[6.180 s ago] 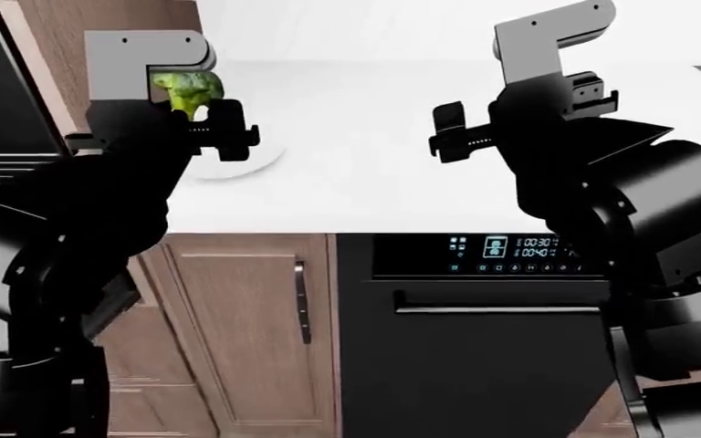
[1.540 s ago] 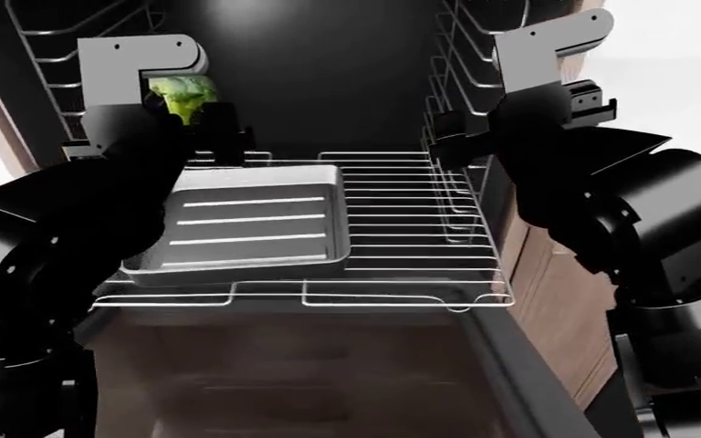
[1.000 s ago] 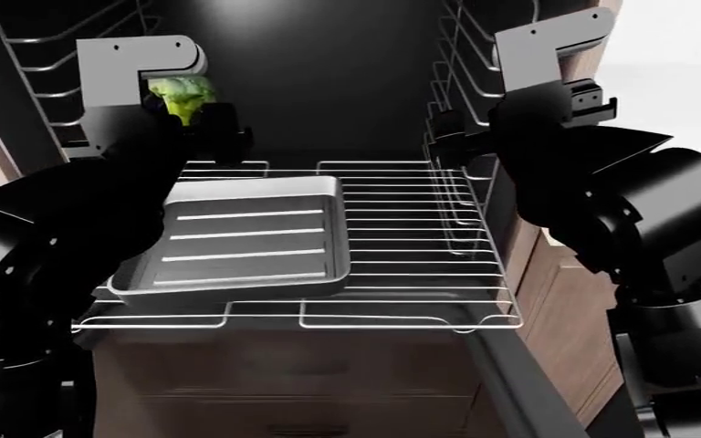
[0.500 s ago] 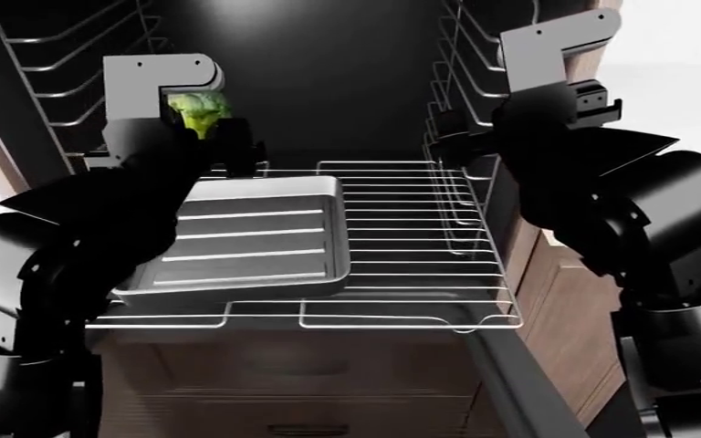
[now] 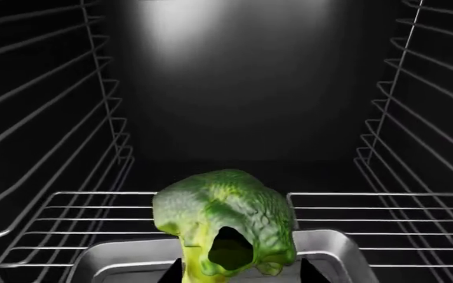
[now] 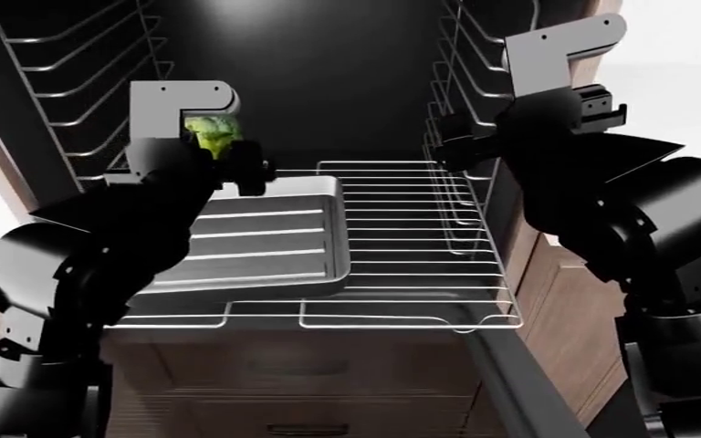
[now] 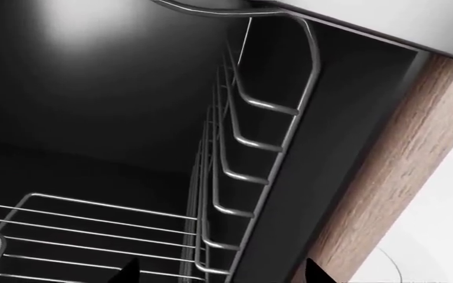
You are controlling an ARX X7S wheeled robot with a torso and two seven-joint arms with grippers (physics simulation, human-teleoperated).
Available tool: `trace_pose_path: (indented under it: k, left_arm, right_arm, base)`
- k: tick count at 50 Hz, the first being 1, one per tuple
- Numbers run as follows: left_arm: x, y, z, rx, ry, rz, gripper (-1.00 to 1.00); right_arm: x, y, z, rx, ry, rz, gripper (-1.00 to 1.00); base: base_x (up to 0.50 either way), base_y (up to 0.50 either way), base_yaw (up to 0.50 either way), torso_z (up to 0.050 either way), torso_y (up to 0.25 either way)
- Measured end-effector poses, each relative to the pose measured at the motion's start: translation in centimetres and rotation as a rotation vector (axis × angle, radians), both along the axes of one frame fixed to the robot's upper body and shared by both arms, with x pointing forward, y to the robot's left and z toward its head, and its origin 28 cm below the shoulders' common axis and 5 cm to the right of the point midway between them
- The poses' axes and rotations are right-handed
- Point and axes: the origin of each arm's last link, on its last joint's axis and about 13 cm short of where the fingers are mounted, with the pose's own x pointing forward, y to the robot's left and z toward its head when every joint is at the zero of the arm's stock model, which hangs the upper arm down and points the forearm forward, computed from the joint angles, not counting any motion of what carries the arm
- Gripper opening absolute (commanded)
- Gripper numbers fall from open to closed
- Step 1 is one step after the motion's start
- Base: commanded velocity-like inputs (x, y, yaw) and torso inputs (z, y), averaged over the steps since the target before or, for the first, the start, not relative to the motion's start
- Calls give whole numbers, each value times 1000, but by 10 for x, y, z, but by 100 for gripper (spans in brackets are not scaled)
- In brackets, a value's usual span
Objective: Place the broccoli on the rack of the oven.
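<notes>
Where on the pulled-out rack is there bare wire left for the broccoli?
Free: the rack's right half, between the baking tray's right rim and the right-wall ladder guides, plus a thin strip along the front edge. Crowded: the left half, filled by the tray, with the left claw holding the broccoli over it.

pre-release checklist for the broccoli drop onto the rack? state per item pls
1. Broccoli held by left gripper: ok, the floret sits between the fingers in the head and left wrist views.
2. Oven open, cavity reachable: ok.
3. Rack pulled out and level: ok.
4. Drop spot is bare rack: not ok, the left gripper hangs over the far edge of the baking tray; open bars lie toward the robot's right.
5. Right gripper out of the way: ok, it hangs by the right side-wall guides, holding nothing that I can see.
6. Height above rack: cannot tell.
</notes>
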Motion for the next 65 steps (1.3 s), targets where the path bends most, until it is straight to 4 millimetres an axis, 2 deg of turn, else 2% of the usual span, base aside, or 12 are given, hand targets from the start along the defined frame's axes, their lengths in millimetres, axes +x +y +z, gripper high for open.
trace_pose_path:
  k: [65]
  left_arm:
    - [6, 5, -44, 26, 123, 0, -100]
  right_arm:
    - [2, -1, -6, 7, 9, -5, 100]
  base:
    - [0, 0, 0, 0, 0]
